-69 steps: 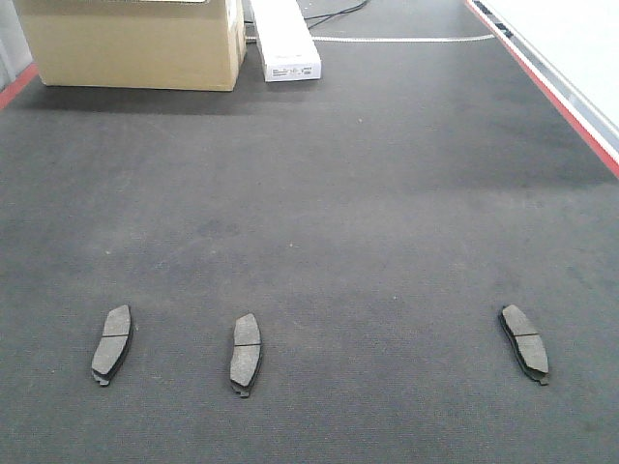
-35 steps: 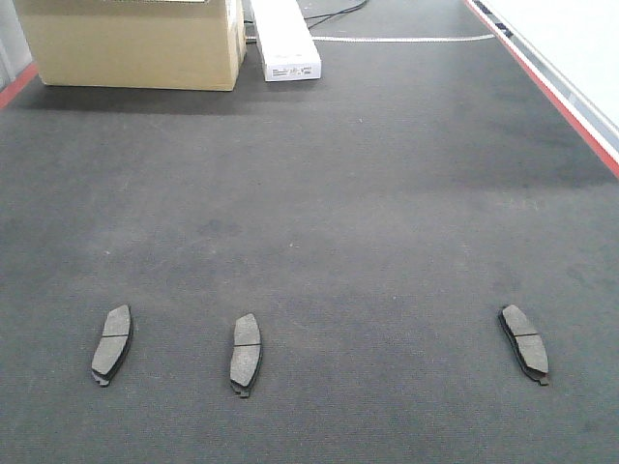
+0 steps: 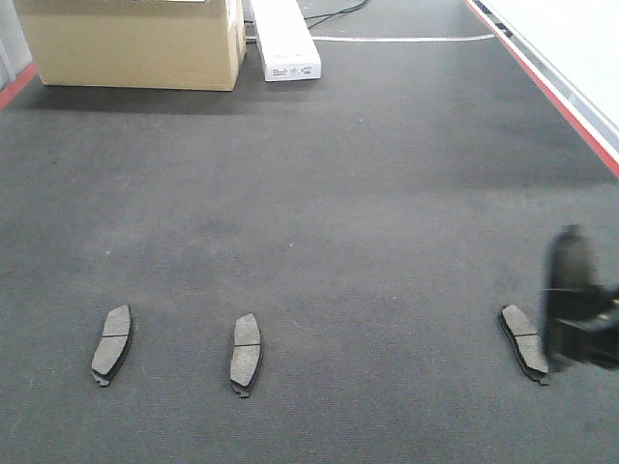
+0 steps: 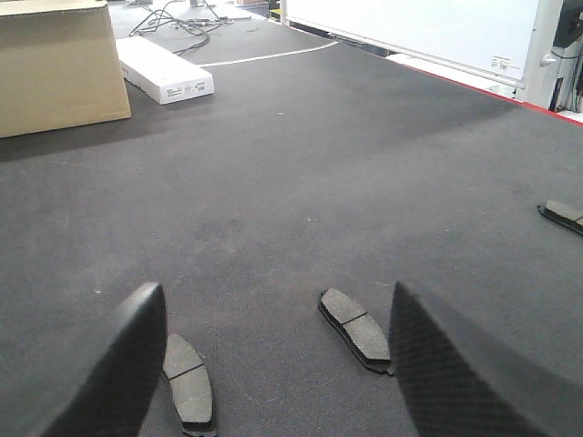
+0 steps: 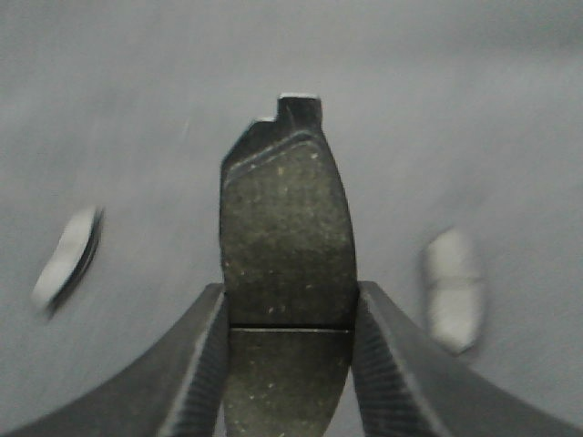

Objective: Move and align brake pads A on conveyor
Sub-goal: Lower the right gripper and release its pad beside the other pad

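Three brake pads lie flat on the dark conveyor point(image 3: 338, 193): a left one point(image 3: 111, 343), a middle one point(image 3: 246, 353) and a right one point(image 3: 523, 340). A further brake pad point(image 5: 287, 228) stands upright between the fingers of my right gripper point(image 5: 290, 300), which is shut on it. In the front view that gripper point(image 3: 580, 329) and its pad point(image 3: 571, 271) are a dark blur just right of the right-hand pad. My left gripper point(image 4: 275, 300) is open above the belt, with the left pad point(image 4: 187, 382) and middle pad point(image 4: 357, 328) below its fingers.
A cardboard box point(image 3: 131, 43) and a long white box point(image 3: 285, 43) stand at the far end of the belt. Red strips run along the right edge point(image 3: 556, 92) and the left edge point(image 3: 14, 87). A white panel point(image 4: 410, 27) borders the far right side.
My right gripper, holding a brake pad, has come into the front view at the right edge beside the right-hand pad. The three pads on the belt have not moved.
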